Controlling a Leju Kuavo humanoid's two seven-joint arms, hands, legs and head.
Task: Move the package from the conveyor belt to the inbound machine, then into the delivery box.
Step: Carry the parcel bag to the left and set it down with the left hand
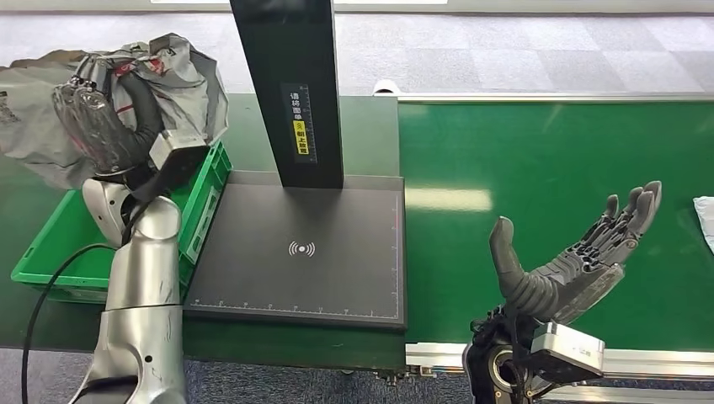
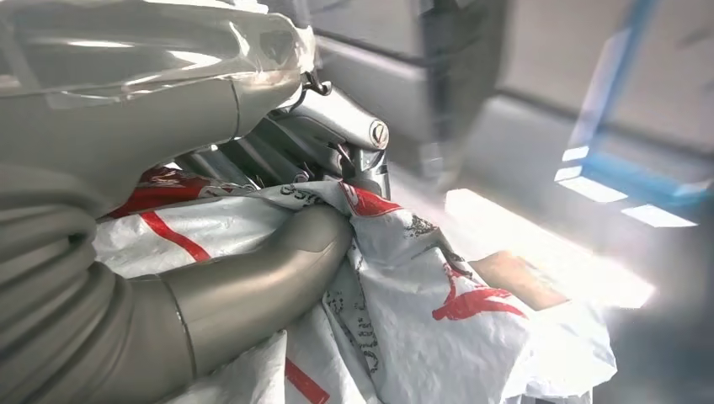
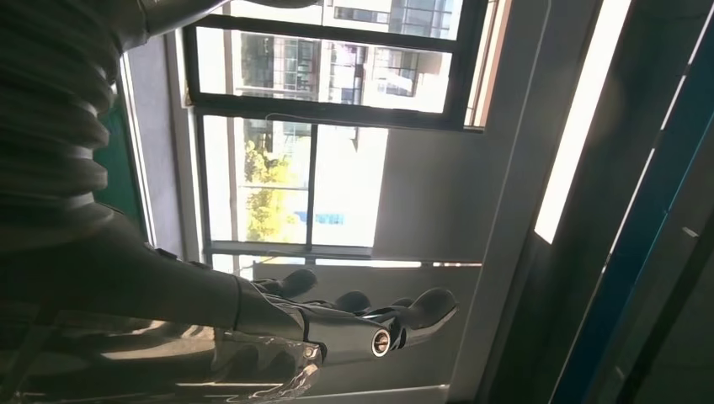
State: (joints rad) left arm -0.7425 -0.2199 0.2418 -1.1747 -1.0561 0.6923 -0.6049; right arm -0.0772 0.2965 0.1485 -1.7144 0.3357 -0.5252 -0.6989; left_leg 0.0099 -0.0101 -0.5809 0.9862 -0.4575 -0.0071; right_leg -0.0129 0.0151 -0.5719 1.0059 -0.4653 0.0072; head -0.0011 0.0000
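Left robot hand grips the crumpled grey plastic package above the green plastic delivery box, likely for dropping; right robot hand hovers wide, empty, over green conveyor belt.

Your left hand covers the middle of the grey package, and the package hides the far end of the green delivery box. The inbound machine's black post runs off the top of the head view. At the far right edge, a white object on the conveyor belt is cut off, too little to identify. In the left wrist view, the package's printing is unreadable and the background is blurred.
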